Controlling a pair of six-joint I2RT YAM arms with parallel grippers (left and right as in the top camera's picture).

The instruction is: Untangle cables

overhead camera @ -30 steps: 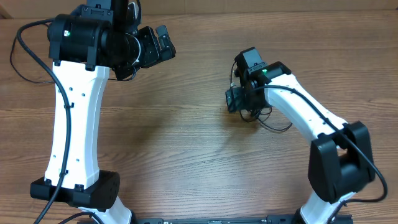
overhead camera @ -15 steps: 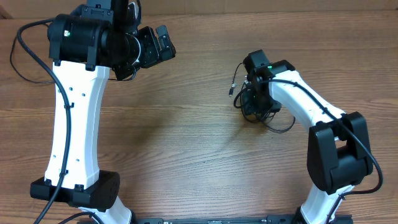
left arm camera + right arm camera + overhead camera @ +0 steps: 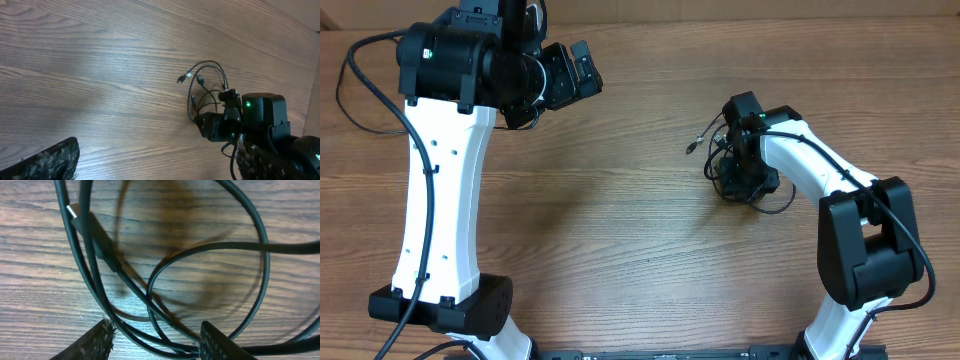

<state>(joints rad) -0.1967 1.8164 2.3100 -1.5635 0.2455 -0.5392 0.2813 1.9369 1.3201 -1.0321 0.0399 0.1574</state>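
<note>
Cables (image 3: 95, 235) are lying in one loose black tangle on the wood surface (image 3: 620, 230), and the right pincer (image 3: 738, 185) is parked straight on top of them, pointing down. From its own camera you can see both pads (image 3: 97, 342) at the bottom edge, set a moderate way apart, not closed. A few strands run across the gap between them, right at the tips. Nothing looks pinched though, the pads aren't pressing on any cord as far as I can tell. Out ahead of the tips the cords cross over each other a couple of times and swing into a big loop on the side of the pad at the right of that view. One plug (image 3: 75, 212) with a silver tip lies ahead of the other pad, resting against another strand.

Looking from above, most of the tangle is bunched directly under that pincer. One thin end with a small connector (image 3: 691, 148) pokes out of the bunch, away from the pincer on the side facing the left arm (image 3: 440, 200). A slack loop spills out the opposite way, back under the right arm (image 3: 820, 180).

Left pincer (image 3: 578, 68) is nowhere near any of this. It hangs up high, well apart from the cables, with its pads spread wide and nothing between them. Its camera looks down on the tangle and the right pincer from a distance.
</note>
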